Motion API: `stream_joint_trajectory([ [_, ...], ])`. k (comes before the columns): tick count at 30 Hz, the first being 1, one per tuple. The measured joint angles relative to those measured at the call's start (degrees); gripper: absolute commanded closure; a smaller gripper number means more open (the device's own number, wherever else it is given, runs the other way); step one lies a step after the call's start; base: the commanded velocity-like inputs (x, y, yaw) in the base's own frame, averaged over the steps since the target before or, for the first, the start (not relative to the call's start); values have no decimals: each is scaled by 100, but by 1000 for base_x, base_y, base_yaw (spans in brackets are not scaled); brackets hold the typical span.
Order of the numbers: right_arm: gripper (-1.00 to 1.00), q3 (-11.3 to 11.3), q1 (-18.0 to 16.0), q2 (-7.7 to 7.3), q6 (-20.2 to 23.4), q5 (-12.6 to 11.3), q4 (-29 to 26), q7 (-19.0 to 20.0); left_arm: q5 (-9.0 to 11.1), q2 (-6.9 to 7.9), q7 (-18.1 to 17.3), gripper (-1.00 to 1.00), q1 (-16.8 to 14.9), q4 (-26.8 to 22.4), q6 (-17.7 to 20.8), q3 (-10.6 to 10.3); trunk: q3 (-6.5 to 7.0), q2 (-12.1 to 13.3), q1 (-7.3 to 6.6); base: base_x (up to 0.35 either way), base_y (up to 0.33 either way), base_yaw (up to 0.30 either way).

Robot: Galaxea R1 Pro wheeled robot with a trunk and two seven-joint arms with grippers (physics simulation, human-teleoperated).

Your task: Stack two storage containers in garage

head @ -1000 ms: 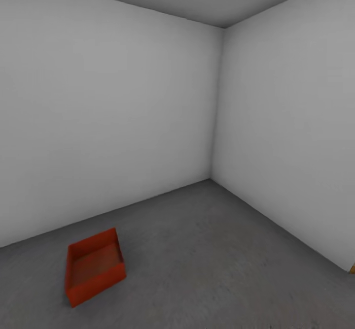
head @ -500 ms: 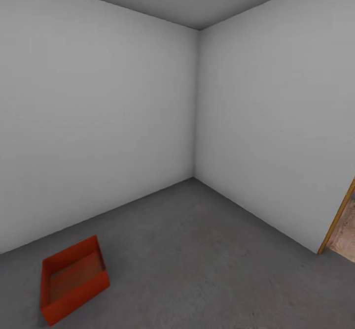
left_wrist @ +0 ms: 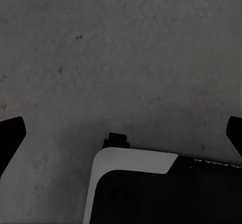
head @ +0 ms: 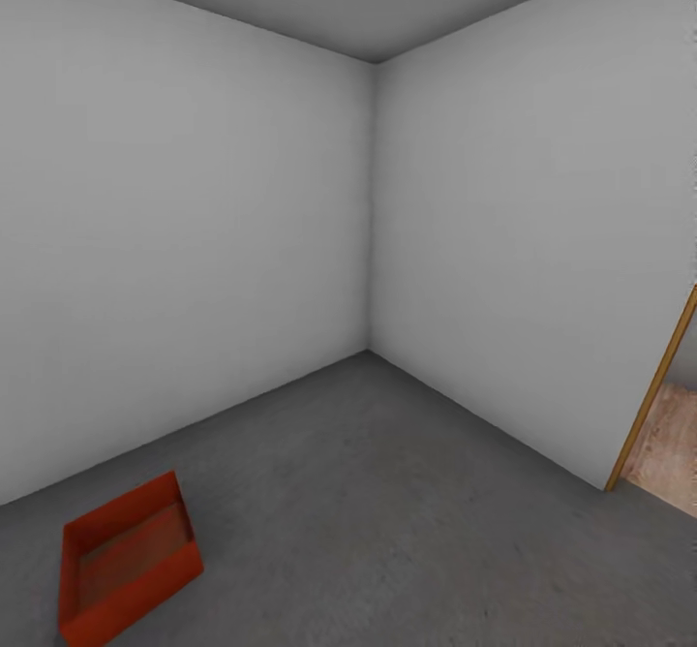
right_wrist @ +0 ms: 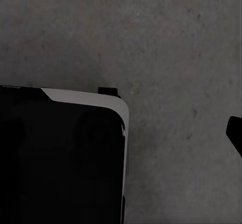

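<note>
While the head camera looks into a bare corner, one red-orange storage container (head: 128, 560) sits alone on the dark grey concrete floor (head: 387, 511), open side up and holding nothing, out from the white wall (head: 184, 260) behind it. Off past the corner from the container, a wood-framed doorway (head: 653, 400) opens onto light plank flooring. Left gripper (left_wrist: 121, 136) hangs over bare concrete, jaws spread wide, gripping nothing. Right gripper: one fingertip (right_wrist: 235, 133) visible, so cannot tell its opening.

Storage container (head: 126, 569) corner and doorway (head: 668, 415) cut by frame edges.
</note>
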Motion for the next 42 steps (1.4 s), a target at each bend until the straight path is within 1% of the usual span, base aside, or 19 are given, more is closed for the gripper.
stream_joint_trajectory([
  [12, -100, -7, 0, -5, -1, -12, 0, 0, 0, 0, -1, -100, -1, 1, 0, 0, 33, 0, 0, 0, 0, -150],
  [20, -100, -9, 0, -13, 0, -18, 0, -1, 0, 0, -1, -100, -1, 0, 0, 0, 81, 0, 0, 0, 0, -154],
  [31, -100, -1, 0, -12, 0, -2, 0, 0, 0, 0, 0, -100, 0, 0, 0, 0, 149, 0, 0, 0, 0, -80],
  [42, -100, 0, 0, -9, 1, 1, 0, 0, 1, 0, -2, -100, 2, -1, 0, 0, 186, 0, 0, 0, 0, -42],
])
